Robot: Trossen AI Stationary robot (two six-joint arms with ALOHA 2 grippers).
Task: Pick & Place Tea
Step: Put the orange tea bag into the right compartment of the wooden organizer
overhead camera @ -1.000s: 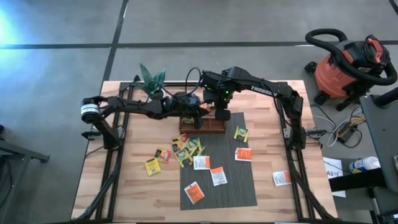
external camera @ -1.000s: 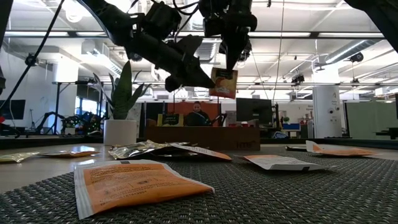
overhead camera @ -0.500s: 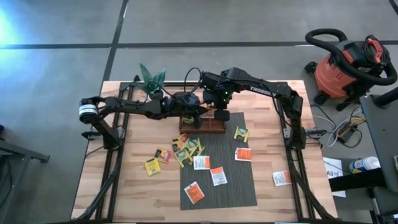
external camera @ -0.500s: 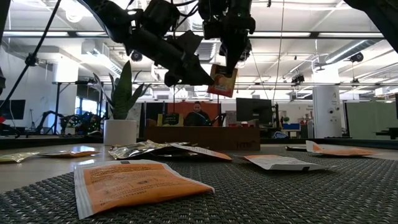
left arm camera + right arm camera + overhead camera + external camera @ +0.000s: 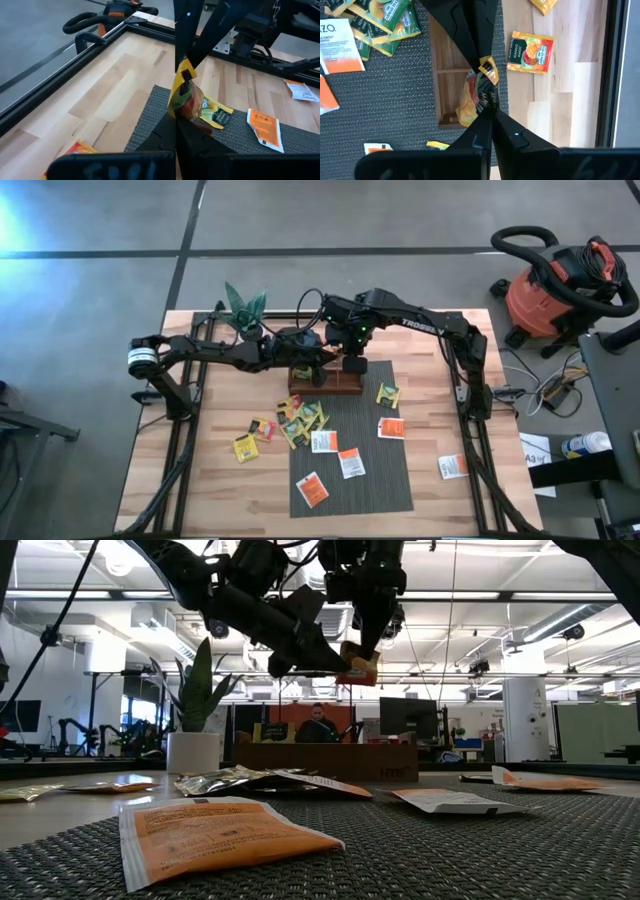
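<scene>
Right wrist view showed the right claw (image 5: 490,112) clamped together on a crumpled yellow tea sachet (image 5: 472,95), with the left claw (image 5: 481,47) pinching the same sachet from the opposite side. Both held it in the air above the wooden compartment tray (image 5: 451,80), which lay directly beneath the claws at the far edge of the grey mat (image 5: 350,450). The double grip looked like a handover or a straightening of the packet so it could drop edge-first into a compartment; which of the two it was, I could not tell. Low view confirmed the sachet (image 5: 358,662) hanging well clear of the tabletop (image 5: 220,480). Many other sachets lay scattered nearer the camera than the claws: a yellow-green cluster (image 5: 300,418) just beside the tray and white-orange ones (image 5: 350,462) on the mat, still unsorted.
</scene>
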